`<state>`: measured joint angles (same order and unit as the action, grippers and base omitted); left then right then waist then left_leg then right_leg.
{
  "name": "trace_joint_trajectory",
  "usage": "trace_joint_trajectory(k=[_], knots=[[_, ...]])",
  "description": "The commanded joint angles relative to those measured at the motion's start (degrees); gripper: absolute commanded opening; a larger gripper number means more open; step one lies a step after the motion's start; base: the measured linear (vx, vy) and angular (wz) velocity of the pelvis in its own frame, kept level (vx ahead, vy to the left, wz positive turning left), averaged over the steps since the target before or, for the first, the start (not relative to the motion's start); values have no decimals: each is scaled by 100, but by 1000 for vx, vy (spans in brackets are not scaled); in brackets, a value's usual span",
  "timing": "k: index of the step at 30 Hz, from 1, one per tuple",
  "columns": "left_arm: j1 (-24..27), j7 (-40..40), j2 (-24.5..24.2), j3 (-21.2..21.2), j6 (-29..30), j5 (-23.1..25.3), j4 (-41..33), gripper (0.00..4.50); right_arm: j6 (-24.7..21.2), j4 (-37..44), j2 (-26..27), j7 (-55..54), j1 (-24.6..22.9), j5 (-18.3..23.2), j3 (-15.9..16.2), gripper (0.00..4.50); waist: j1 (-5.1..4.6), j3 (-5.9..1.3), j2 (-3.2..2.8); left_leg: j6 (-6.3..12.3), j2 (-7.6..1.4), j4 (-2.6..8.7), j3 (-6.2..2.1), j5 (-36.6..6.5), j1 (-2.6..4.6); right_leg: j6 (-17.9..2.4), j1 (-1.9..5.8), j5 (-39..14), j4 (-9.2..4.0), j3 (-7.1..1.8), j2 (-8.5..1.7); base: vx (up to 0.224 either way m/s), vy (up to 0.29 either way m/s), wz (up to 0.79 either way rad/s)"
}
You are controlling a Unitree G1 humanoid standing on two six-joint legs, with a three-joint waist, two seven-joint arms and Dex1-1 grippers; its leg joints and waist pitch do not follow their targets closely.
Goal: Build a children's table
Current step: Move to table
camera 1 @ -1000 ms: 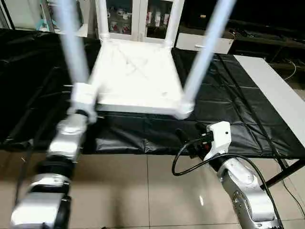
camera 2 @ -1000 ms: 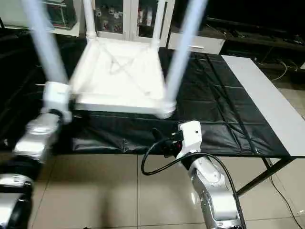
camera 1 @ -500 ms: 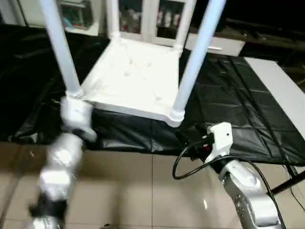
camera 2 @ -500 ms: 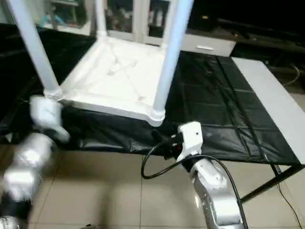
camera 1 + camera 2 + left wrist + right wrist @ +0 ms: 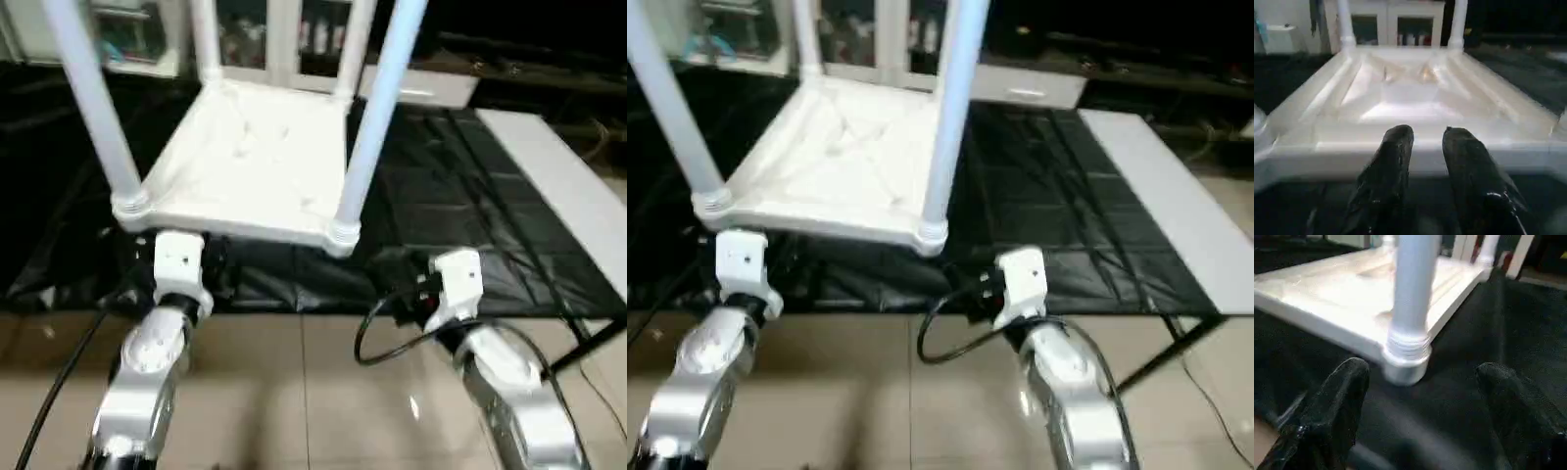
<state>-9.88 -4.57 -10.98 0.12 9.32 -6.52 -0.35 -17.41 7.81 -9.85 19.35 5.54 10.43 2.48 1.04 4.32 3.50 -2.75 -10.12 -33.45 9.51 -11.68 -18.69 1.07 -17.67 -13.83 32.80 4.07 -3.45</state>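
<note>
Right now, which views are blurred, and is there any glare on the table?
Left eye view: soft overall, table top washed out. Left wrist view: end effector fingers blurred, ribs glare. Right wrist view: near leg fairly clear, fingers soft.

- Both silver forearms reach forward from the lower edge of the head views, leaning toward each other but well apart.
- The left gripper (image 5: pixel 1422 147) has its two black fingers (image 5: pixel 1388 166) pointing ahead, close together with a narrow gap and nothing between them.
- The right gripper (image 5: pixel 1420 377) has its black fingers (image 5: pixel 1337 396) spread wide, nothing between them.
- White wrist housings cap each forearm; a black cable loops from the right wrist.
</note>
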Motion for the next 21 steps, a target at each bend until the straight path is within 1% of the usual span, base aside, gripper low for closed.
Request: trace_joint_trajectory(k=[1,2,3,4,5,6,7,8,9,10,11,12,13,14,15,16,17,18,19,20,21], knots=[[-178,47,131,-136,36,0,-33,142,-77,-93,-32,-30,103,84,-221,381,-153,-179,-109,-340,-381,670,-312,-4370,363,-698,-128,-2424,-464,-70,-306,55,36,-9],[-194,28,142,-190,16,72,17,142,-75,-128,-28,-89,125,33,-235,381,-167,-288,-113,-179,-311,620,-213,-3794,289,-916,-5,-2120,-487,-164,-387,100,13,-5],[-247,-25,150,-269,85,217,11,142,-90,-109,-22,-89,195,44,-265,381,-140,-338,-142,-102,-278,590,-160,-3429,191,-996,102,-2006,-493,-216,-429,100,13,-5],[-218,-29,176,-270,115,218,-42,142,-80,-96,-2,-86,182,73,-280,381,-60,-303,-11,199,-181,506,-21,-2358,-46,-1045,307,-1987,-544,-324,-459,108,6,-6],[-176,-20,213,-261,159,215,-116,142,-70,-74,0,-76,149,121,-291,381,-22,-381,11,276,-158,447,6,-1987,-75,-1048,399,-1972,-551,-348,-480,108,0,-2],[-121,-21,185,-247,268,221,-257,142,-80,-119,57,-116,124,212,-327,381,44,-476,13,457,-124,366,20,-1224,-137,-1098,523,-1584,-504,-353,-475,108,0,-2],[-85,-12,152,-227,338,196,-365,142,-80,-132,91,-116,101,239,-312,381,56,-494,-17,557,-117,368,20,-951,-116,-1122,513,-1303,-470,-328,-428,146,-10,0],[-83,-11,150,-226,342,194,-371,142,-80,-133,93,-116,100,241,-312,381,39,-560,-50,742,-131,383,-19,-472,3,-1174,464,-529,-325,-233,-286,195,-18,5],[-62,-5,111,-195,404,157,-458,142,-69,-159,131,-95,88,257,-275,381,-21,-570,-55,1154,-195,384,-142,30,271,-1183,273,332,-120,-124,-142,195,-18,5],[-54,-31,31,-121,450,117,-508,142,-27,-196,193,-46,82,243,-157,381,-130,-598,-63,1825,-302,321,-352,688,563,-1062,28,643,91,-16,-85,208,-28,5],[-41,-38,-14,-87,412,135,-474,142,27,-283,222,-53,94,193,-102,381,-163,-571,-67,2153,-395,281,-458,868,768,-971,-193,529,168,4,-118,182,-51,4],[-21,-42,-7,-30,386,113,-444,142,94,-379,213,-51,115,101,-39,381,-253,-580,-5,2642,-537,207,-626,1176,972,-762,-444,275,305,-57,-251,182,-51,4],[-16,-37,4,15,371,99,-411,142,147,-471,192,-31,147,27,13,381,-215,-539,22,2729,-489,170,-585,1206,905,-701,-421,261,274,-122,-320,182,-69,4],[-3,-37,-6,41,362,105,-402,142,163,-515,183,-5,172,3,42,381,-33,-501,196,2402,143,-79,-90,764,184,-752,306,887,13,-430,-374,176,-41,12],[8,-44,-6,60,367,123,-409,142,163,-528,183,18,184,-6,52,381,132,-544,258,2098,424,-289,18,393,-207,-883,756,1378,-73,-700,-361,176,-41,12],[44,-68,-15,95,385,136,-405,142,147,-549,228,49,174,59,25,381,434,-531,143,1095,98,-723,-297,-297,-847,-1357,1206,2884,-189,-1170,-970,155,24,21],[51,-60,-21,110,409,137,-418,142,165,-560,210,45,167,26,41,381,466,-537,52,634,-7,-378,-347,53,-821,-1124,1171,3507,39,-768,-454,76,46,14],[45,-58,-15,138,446,99,-436,142,158,-556,204,45,166,27,38,381,402,-545,-84,577,-102,-48,-357,494,-521,-728,969,3267,207,-355,-99,76,46,14],[42,-59,-20,145,454,92,-448,142,147,-547,204,40,167,36,27,381,211,-569,-251,897,-235,66,-528,895,36,-431,491,2332,433,5,105,61,25,-9],[37,-60,-46,148,480,89,-479,142,124,-533,210,35,175,56,-3,381,-4,-638,-337,2648,-735,40,-1301,1979,1038,113,-642,-555,1070,149,134,129,-33,-18],[40,-75,-64,166,500,60,-485,142,108,-520,212,44,181,81,-24,381,-82,-765,-205,3157,-915,-40,-1431,2794,1212,224,-830,-1025,1126,98,-32,129,-33,-18]])
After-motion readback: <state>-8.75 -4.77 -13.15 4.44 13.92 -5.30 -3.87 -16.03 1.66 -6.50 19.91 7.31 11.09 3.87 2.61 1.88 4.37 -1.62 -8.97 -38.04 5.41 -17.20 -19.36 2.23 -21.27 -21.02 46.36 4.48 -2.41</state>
